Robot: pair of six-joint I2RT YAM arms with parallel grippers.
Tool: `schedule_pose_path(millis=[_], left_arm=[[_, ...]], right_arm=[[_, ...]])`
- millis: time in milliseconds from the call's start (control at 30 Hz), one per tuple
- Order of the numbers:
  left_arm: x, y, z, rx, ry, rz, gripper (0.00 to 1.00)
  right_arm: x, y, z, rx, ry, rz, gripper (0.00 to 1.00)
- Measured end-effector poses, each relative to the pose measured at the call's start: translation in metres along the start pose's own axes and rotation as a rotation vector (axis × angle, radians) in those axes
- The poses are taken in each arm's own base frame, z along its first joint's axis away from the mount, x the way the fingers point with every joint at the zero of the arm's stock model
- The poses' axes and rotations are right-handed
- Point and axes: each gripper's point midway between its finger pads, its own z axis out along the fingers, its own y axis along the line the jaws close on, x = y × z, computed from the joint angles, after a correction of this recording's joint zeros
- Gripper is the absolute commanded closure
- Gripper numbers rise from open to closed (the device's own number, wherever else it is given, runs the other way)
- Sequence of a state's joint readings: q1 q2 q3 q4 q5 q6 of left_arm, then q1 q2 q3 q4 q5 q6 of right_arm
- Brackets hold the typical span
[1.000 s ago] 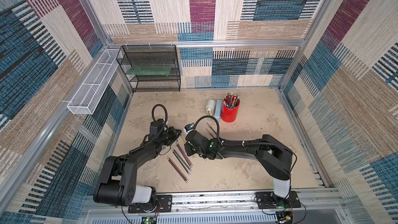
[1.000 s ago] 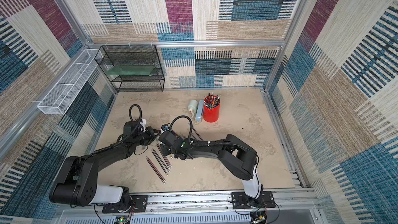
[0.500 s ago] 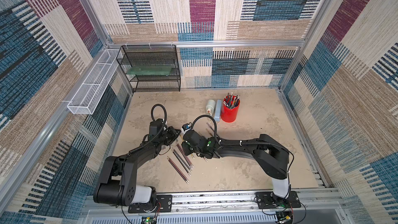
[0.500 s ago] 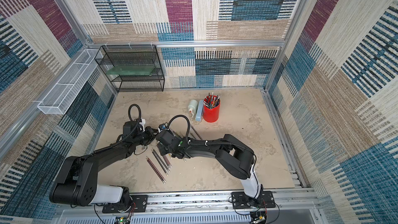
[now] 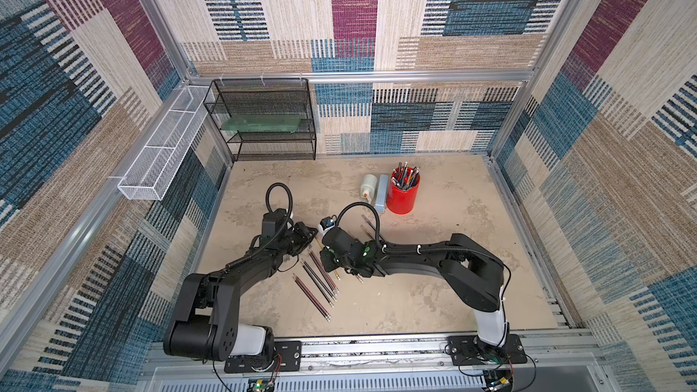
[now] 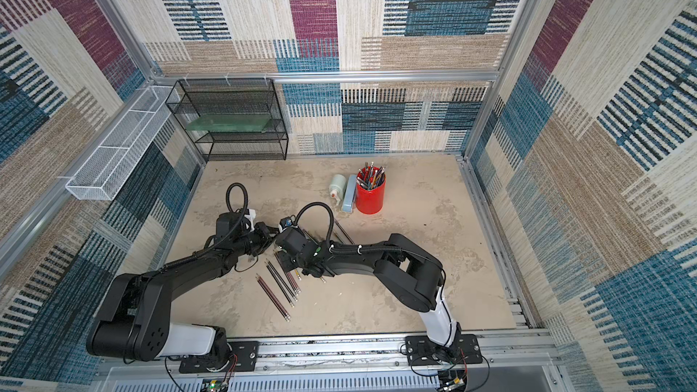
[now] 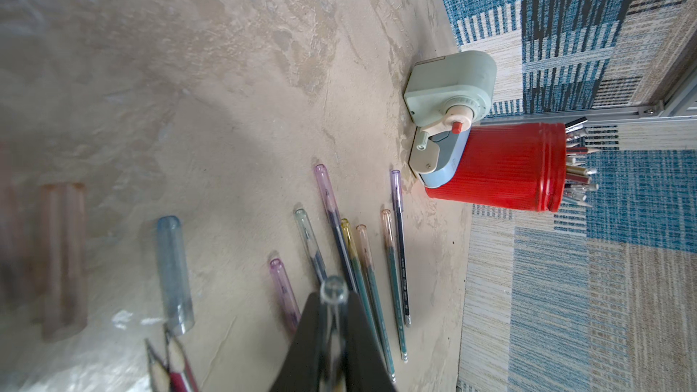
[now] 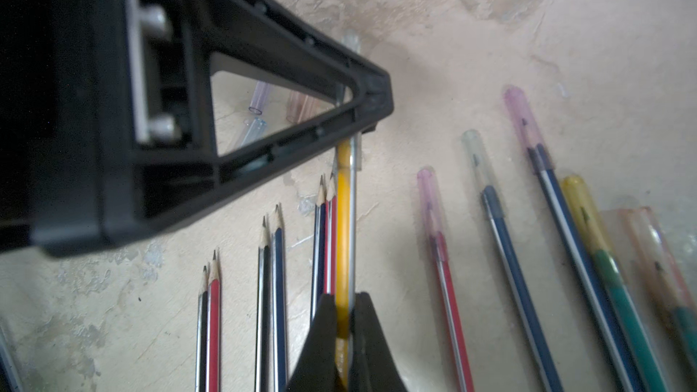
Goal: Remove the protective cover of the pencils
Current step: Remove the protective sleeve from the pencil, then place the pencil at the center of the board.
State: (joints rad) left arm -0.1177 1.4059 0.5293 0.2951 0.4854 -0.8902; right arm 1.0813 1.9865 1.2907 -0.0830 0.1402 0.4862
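Change over the last second: right gripper (image 8: 344, 305) moved slightly closer to left gripper (image 7: 333, 307), the latter much where it was. Read as a small adjustment of the hold before the pull, not as progress on the cap itself.

Right gripper: closed tight on the shaft of a glossy yellow pencil (image 8: 342, 228), held just above the mottled beige tabletop (image 5: 415, 296). Left gripper: closed on the clear plastic tube cap (image 7: 333, 290) at that pencil's pointed end, cap tip poking out past the fingertips. Cap apparently not yet off (join hidden behind the left jaws in the right wrist view, so seating unconfirmed).

Elsewhere on the table:
- Bare sharpened pencils (image 8: 271, 258) in a loose row just beside the grippers, already done.
- Capped pencils (image 8: 509, 239) in tinted translucent sleeves next to them, still awaiting treatment.
- Loose tinted caps (image 7: 173, 277) lying apart near the left gripper.

Judged roughly half complete. Next move calls for a straight pull apart along the pencil's axis. Risks: shaft slipping through the right jaws, or lead snapping if pulled off-line.
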Motion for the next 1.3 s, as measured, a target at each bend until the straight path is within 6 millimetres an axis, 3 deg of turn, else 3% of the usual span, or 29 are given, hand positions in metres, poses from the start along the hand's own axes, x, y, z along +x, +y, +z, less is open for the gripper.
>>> schedule_pose_path(millis=[733, 900, 1167, 1300], left_arm=[[0.017, 0.006, -0.002, -0.001, 0.093, -0.045, 1.00], [-0.003, 0.019, 0.000, -0.066, -0.008, -0.048, 1.00], [-0.023, 0.017, -0.002, -0.100, -0.092, -0.104, 1.00], [-0.027, 0.018, -0.005, -0.123, -0.110, -0.112, 1.00]], right_arm=[[0.021, 0.004, -0.014, -0.018, -0.034, 0.003, 1.00], [0.046, 0.006, -0.024, -0.026, 0.025, -0.018, 1.00], [0.043, 0.000, -0.041, -0.025, -0.002, 0.002, 1.00], [0.045, -0.006, -0.038, -0.015, 0.002, 0.011, 1.00]])
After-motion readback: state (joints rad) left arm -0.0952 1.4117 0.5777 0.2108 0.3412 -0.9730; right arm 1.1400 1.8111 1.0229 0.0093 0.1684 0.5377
